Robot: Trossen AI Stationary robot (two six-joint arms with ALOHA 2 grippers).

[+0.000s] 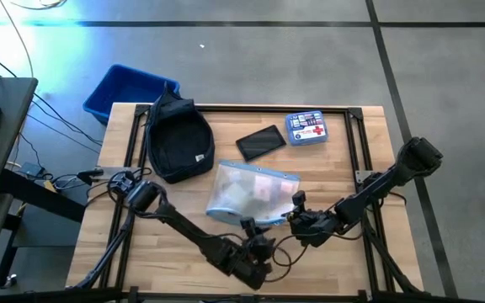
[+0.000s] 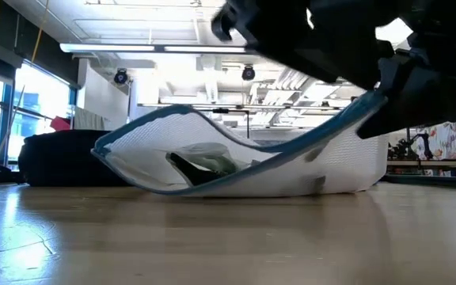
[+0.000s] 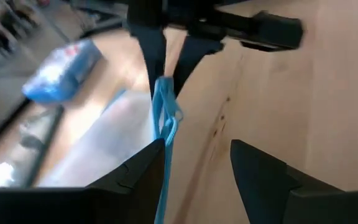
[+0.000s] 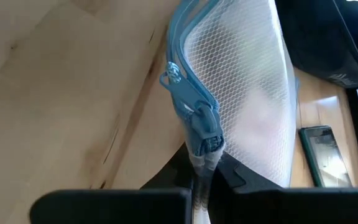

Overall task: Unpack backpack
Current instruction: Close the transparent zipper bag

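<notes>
A white mesh pouch with blue trim (image 1: 251, 194) lies mid-table, its underside on the wood (image 2: 275, 188). My right gripper (image 4: 204, 167) is shut on the pouch's near edge. My left gripper (image 3: 197, 168) is open at the same edge, with the blue trim (image 3: 164, 149) running close along one finger; I cannot tell if they touch. The dark navy backpack (image 1: 175, 139) rests on the table's far left, with no gripper near it. In the low view the backpack (image 2: 62, 158) shows behind the pouch. My right gripper pinches the pouch's blue zipper edge (image 4: 201, 134) between its two fingers, near the pouch's near-right corner (image 1: 289, 212). The fingers lie in line with the trim. That end of the pouch is raised (image 2: 362, 111), and the mesh sags down from it onto the table.
A flat black phone (image 1: 261, 141) and a blue first-aid kit (image 1: 307, 128) lie on the far half of the table. A bright blue bin (image 1: 129, 88) stands beyond the far-left corner. Bare wood shows along the near edge (image 1: 158, 261) and on the right (image 1: 352, 168).
</notes>
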